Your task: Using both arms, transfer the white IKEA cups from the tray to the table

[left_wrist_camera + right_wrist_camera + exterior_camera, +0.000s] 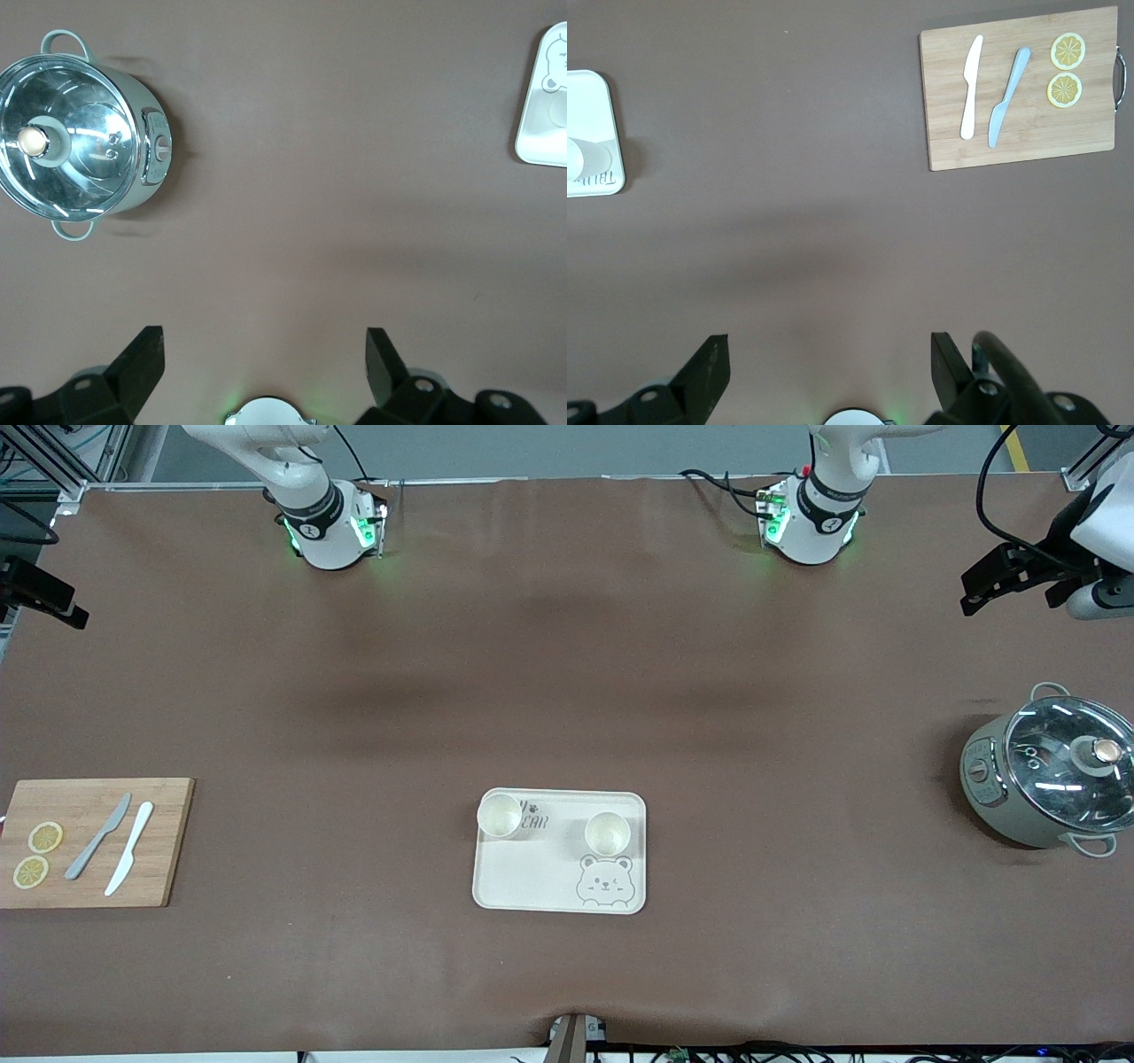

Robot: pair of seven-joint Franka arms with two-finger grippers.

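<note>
Progress nil: both small cream-white plastic cups (500, 816) (607, 833) stand on the bear-printed cream tray (532, 877), frame centre; left pincer (264, 354) and right pincer (829, 356) hover apart, empty, over brown bench (567, 691).

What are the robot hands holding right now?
Nothing. The left gripper and the right gripper are both open and empty, up over bare table. Both white cups sit untouched on the tray.

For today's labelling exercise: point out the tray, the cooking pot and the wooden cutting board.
tray (523, 881): front view, bare floor beside the bear face.
cooking pot (988, 775): front view, grey side wall by the control panel.
wooden cutting board (168, 815): front view, bare wood near one corner.
</note>
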